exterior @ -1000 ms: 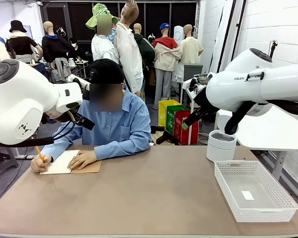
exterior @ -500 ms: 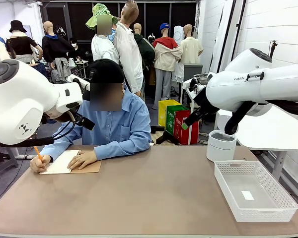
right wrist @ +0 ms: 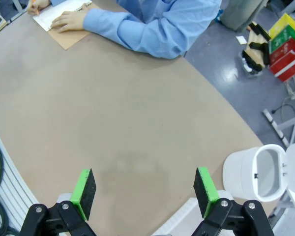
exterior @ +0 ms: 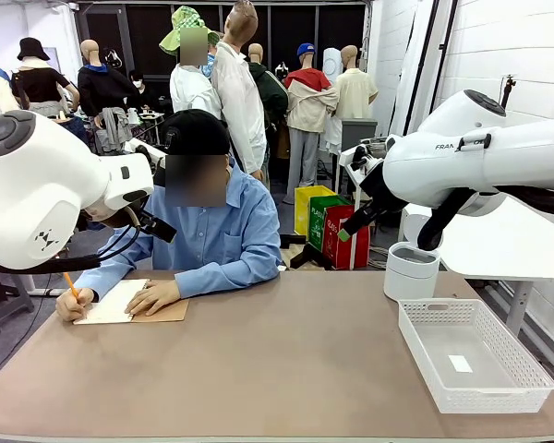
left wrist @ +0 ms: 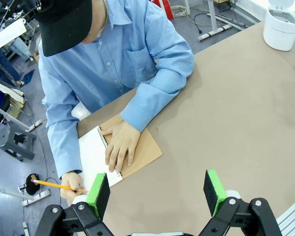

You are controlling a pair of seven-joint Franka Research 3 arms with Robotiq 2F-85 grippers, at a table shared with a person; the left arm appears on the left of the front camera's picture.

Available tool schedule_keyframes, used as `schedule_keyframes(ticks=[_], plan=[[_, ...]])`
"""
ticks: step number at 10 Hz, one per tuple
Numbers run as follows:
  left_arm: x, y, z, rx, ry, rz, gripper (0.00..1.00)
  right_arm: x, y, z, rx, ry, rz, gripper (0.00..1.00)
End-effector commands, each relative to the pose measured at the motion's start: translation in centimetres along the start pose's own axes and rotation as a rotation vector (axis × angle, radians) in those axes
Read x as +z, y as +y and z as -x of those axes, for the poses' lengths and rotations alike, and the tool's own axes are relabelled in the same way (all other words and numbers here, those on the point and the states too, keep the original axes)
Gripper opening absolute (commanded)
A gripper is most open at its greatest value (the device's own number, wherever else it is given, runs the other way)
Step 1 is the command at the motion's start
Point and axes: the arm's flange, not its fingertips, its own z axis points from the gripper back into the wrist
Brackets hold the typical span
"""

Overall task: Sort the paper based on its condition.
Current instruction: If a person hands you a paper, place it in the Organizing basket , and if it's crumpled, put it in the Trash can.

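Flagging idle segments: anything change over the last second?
Nothing visibly changed. The person's hand rests flat on the notebook, the other hand holds the pencil, and the basket and white bin sit where they were. The left end effector and right end effector hang open above the table.

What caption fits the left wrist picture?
A person writes in a notebook with a pencil, beyond the open left gripper.

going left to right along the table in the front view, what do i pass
hand with the pencil → notebook → white round bin → white basket
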Motion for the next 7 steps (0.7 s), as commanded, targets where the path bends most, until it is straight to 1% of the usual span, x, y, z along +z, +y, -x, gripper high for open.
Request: schedule_keyframes(ticks=[1,7], plan=[[-0.05,0.06,0.00,-0.014,-0.004,-0.008,1.00,-0.23,-0.02,-0.05,-0.004,0.005,0.001,1.00],[-0.05,0.06,0.00,-0.014,-0.004,-0.008,1.00,-0.23,-0.02,-0.05,-0.004,0.005,0.001,1.00]])
